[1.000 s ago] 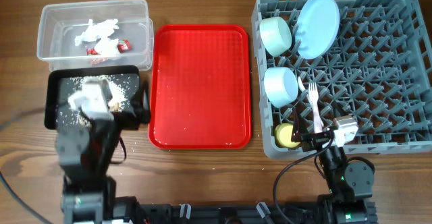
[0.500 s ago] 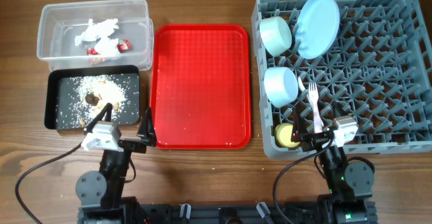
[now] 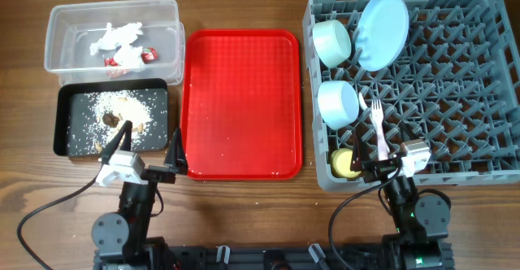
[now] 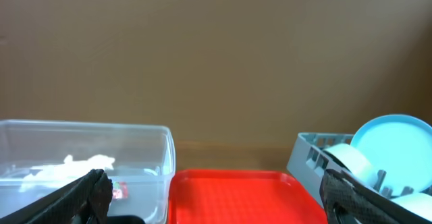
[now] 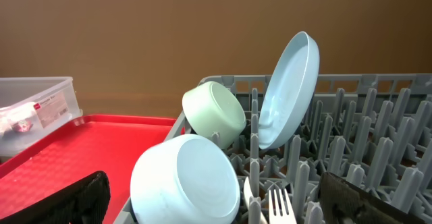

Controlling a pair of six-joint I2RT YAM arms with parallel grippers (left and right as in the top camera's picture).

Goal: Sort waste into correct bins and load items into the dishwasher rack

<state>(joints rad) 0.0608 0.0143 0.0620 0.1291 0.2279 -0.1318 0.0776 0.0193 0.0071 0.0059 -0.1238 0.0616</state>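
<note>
Shows matt wood grain across the table (image 3: 244, 213). Gleams glossy on the red plastic tray (image 3: 240, 99). Reads clear, shiny plastic on the tub (image 3: 54, 34), crumpled wrappers (image 3: 118, 36) inside. Looks matt black on the shallow tray (image 3: 59, 132), dull grey plastic on the rack (image 3: 463, 115).

Red tray (image 3: 240, 99), grey lattice rack (image 3: 455, 91)
</note>
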